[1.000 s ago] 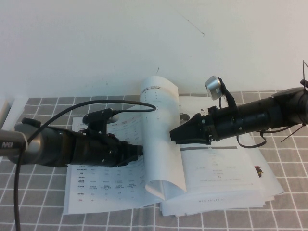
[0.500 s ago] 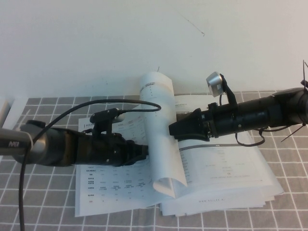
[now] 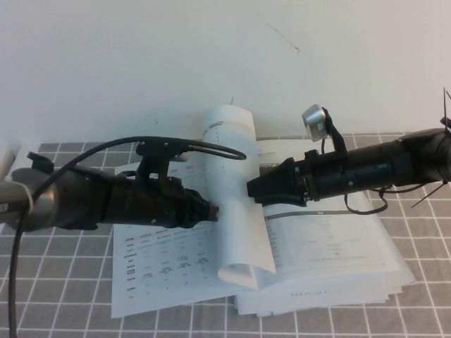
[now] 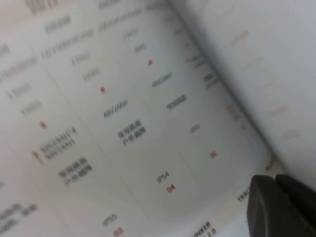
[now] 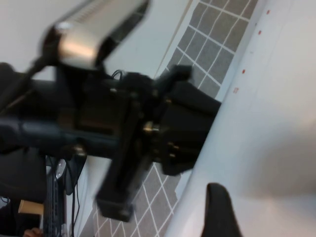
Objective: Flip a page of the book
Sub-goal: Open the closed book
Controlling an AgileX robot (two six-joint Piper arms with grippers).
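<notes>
The book (image 3: 331,246) lies open on the checked cloth. Its left side (image 3: 162,267) is densely filled with tables and also shows in the left wrist view (image 4: 123,123). The page (image 3: 236,176) stands up in an arch over the spine. My right gripper (image 3: 252,190) holds the page's right edge. In the right wrist view one finger (image 5: 217,207) lies on the page (image 5: 266,123) and the other is hidden behind it. My left gripper (image 3: 213,211) is shut and empty, its tip against the page's left face, low over the table page (image 4: 276,182).
Loose white sheets stick out under the book's right side. The grey checked cloth (image 3: 70,310) covers the table. A white wall (image 3: 141,70) stands close behind. The left arm (image 5: 148,133) faces the right gripper across the page.
My left arm has risen, its tip still at the standing page. The book's left side has slid a little to the right. My right gripper has barely moved.
</notes>
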